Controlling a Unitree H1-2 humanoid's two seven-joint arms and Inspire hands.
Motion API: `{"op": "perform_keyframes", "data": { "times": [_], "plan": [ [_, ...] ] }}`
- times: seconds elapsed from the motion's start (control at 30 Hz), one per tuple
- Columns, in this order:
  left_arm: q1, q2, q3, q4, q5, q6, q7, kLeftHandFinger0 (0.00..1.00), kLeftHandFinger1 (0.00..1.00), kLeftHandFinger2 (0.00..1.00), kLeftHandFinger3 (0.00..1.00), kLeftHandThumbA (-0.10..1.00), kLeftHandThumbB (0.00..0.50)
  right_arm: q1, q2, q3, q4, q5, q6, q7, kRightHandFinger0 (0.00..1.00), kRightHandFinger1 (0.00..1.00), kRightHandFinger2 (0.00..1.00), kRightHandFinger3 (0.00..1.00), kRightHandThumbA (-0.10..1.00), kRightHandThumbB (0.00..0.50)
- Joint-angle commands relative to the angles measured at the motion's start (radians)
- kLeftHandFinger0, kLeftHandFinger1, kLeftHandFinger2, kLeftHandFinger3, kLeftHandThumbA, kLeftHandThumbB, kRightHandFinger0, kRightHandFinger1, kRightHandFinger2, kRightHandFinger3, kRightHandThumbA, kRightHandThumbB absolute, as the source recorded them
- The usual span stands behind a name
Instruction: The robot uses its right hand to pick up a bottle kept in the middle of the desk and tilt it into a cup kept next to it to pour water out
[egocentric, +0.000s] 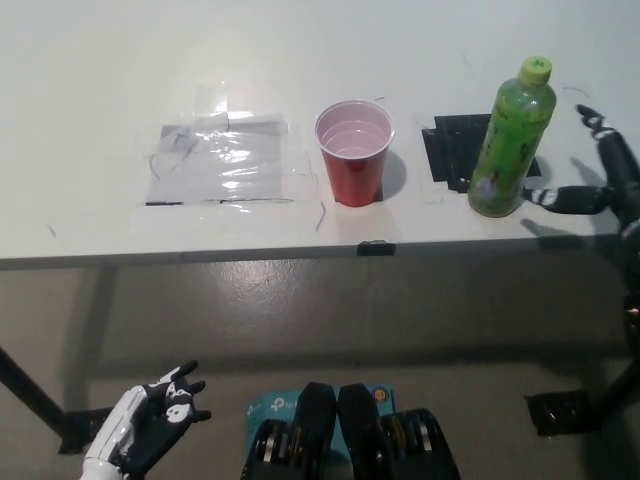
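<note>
A green bottle (510, 140) with a lime cap stands upright on the white desk (300, 60), over a patch of black tape (455, 150). A red cup (354, 154), open and upright, sits just to its left. My black right hand (605, 175) is open above the desk's right edge, a short way right of the bottle and not touching it. My white left hand (150, 430) rests open at the lower left, below the desk's front edge.
A patch of clear tape (225, 160) lies on the desk left of the cup. The desk's front edge (300, 255) runs across the middle of the picture, with grey floor below it. A black table foot (565, 410) shows at lower right.
</note>
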Motion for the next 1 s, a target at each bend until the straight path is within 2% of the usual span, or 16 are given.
{"op": "perform_keyframes", "data": {
  "times": [0.0, 0.17, 0.23, 0.37, 0.47, 0.57, 0.67, 0.73, 0.83, 0.97],
  "plan": [
    [-0.010, 0.043, -0.016, -0.018, -0.018, 0.014, -0.027, 0.74, 0.91, 1.00, 1.00, 0.70, 0.015, -0.062, 0.013, 0.008, -0.029, -0.035, 0.000, -0.003, 1.00, 1.00, 1.00, 1.00, 0.89, 0.500],
    [-0.011, 0.053, -0.034, -0.017, 0.004, 0.014, -0.051, 0.74, 0.91, 1.00, 1.00, 0.77, 0.011, -0.058, 0.026, 0.010, -0.034, -0.014, 0.000, 0.001, 1.00, 1.00, 1.00, 1.00, 0.85, 0.500],
    [-0.012, 0.059, -0.039, -0.018, 0.004, 0.014, -0.054, 0.74, 0.91, 1.00, 1.00, 0.79, 0.027, -0.056, 0.021, 0.025, -0.041, 0.002, 0.000, -0.001, 1.00, 1.00, 1.00, 1.00, 0.84, 0.500],
    [-0.011, 0.058, -0.036, -0.018, 0.009, 0.014, -0.072, 0.72, 0.91, 1.00, 1.00, 0.83, 0.030, -0.061, 0.014, 0.039, -0.040, 0.000, 0.000, -0.002, 1.00, 1.00, 1.00, 1.00, 0.85, 0.500],
    [-0.015, 0.068, -0.049, -0.024, 0.003, 0.014, -0.068, 0.71, 0.91, 1.00, 1.00, 0.94, 0.069, -0.078, 0.029, 0.022, -0.011, -0.001, 0.000, -0.015, 1.00, 1.00, 1.00, 1.00, 0.81, 0.500],
    [-0.016, 0.075, -0.057, -0.028, 0.003, 0.014, -0.068, 0.75, 0.93, 1.00, 1.00, 1.00, 0.070, -0.096, 0.037, 0.022, 0.044, -0.001, -0.001, -0.055, 1.00, 1.00, 1.00, 1.00, 0.82, 0.500],
    [-0.016, 0.069, -0.064, -0.027, 0.011, 0.014, -0.079, 0.75, 0.93, 1.00, 1.00, 1.00, 0.077, -0.096, 0.048, 0.000, 0.093, 0.010, -0.010, -0.095, 1.00, 1.00, 1.00, 1.00, 0.80, 0.500],
    [-0.016, 0.056, -0.053, -0.018, 0.034, 0.014, -0.110, 0.75, 0.92, 1.00, 1.00, 1.00, 0.097, -0.121, 0.084, -0.040, 0.163, 0.049, -0.034, -0.136, 1.00, 1.00, 1.00, 1.00, 0.74, 0.500],
    [-0.026, 0.046, -0.062, -0.014, 0.049, 0.014, -0.131, 0.75, 0.93, 1.00, 1.00, 1.00, 0.146, -0.155, 0.113, -0.058, 0.214, 0.057, -0.030, -0.161, 1.00, 1.00, 1.00, 1.00, 0.75, 0.500],
    [-0.033, 0.036, -0.065, -0.010, 0.066, 0.014, -0.162, 0.76, 0.95, 1.00, 1.00, 1.00, 0.173, -0.199, 0.144, -0.071, 0.284, 0.066, -0.045, -0.203, 1.00, 1.00, 1.00, 1.00, 0.76, 0.500]
  ]
}}
